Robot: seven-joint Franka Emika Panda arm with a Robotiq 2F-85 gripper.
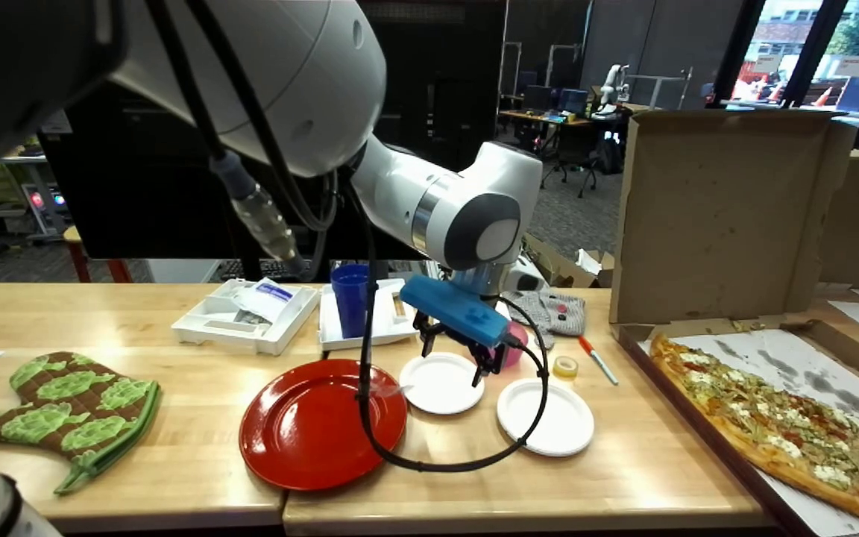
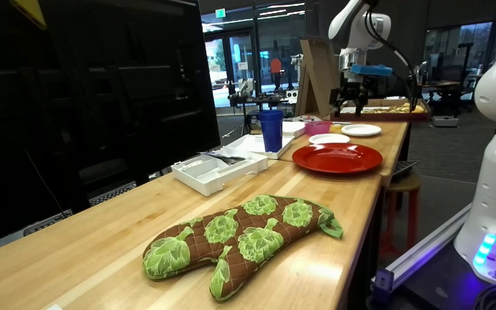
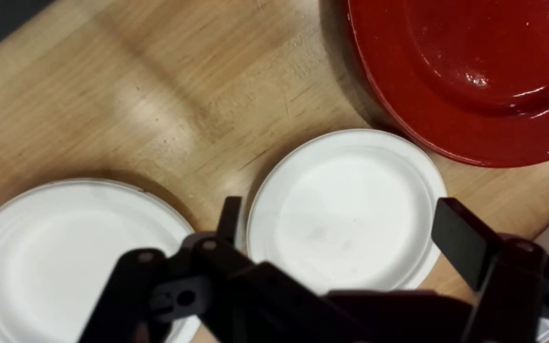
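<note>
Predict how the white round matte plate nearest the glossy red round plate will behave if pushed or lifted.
The white round matte plate is probably light and slightly flexible, judging by its paper-like look. Pushed, it may slide rather than roll, since it lies flat on the smooth wooden tabletop. Its low, wide shape seems unlikely to tip.

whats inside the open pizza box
In an exterior view, the pizza box holds a topped pizza on a stained white liner. Whatever lies beneath the pizza is covered, and the picture's edge cuts off its right end.
</note>
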